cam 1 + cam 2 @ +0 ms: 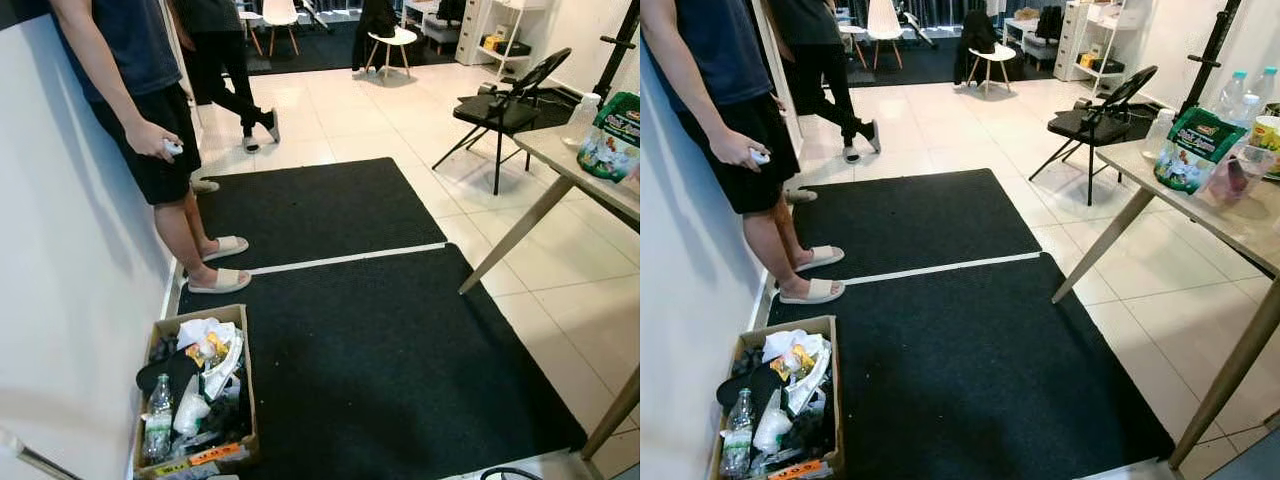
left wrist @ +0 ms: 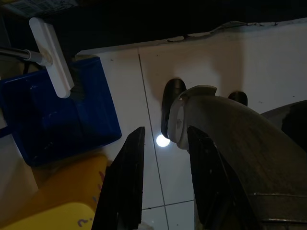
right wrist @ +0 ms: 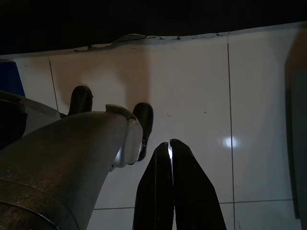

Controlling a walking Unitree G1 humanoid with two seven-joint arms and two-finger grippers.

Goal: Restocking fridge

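1. Glossy white floor tiles [image 1: 940, 120] run back through a lit room, with two black floor mats [image 1: 970, 360] laid end to end in the foreground and a pale seam between them.
2. Against the white wall, a person in dark shorts [image 1: 150, 140] stands in pale slippers and holds a small white object; a second person in black trousers [image 1: 830, 80] stands farther back.
3. At the wall's foot sits an open brown cardboard box [image 1: 196, 400] crammed with empty clear plastic bottles and crumpled wrappers.
4. A wooden table with slanted legs [image 1: 1240, 235] carries the stock for the task: a green-and-white snack bag [image 1: 1190, 150], clear water bottles [image 1: 1240, 95] and a clear pinkish cup [image 1: 1238, 178].
5. Beyond the table stands a black folding chair [image 1: 1095, 115].
6. Hanging idle over white tile, the left gripper [image 2: 163, 187] has its black fingers a narrow gap apart and grips nothing; ahead and to the left of its fingertips lies a blue plastic dustpan [image 2: 57, 120], with a yellow object [image 2: 62, 201] beside the fingers.
7. Also hanging idle, the right gripper [image 3: 171, 182] has its fingers pressed together, empty, with the robot's silver leg beside them and its black foot [image 3: 144, 124] just ahead.
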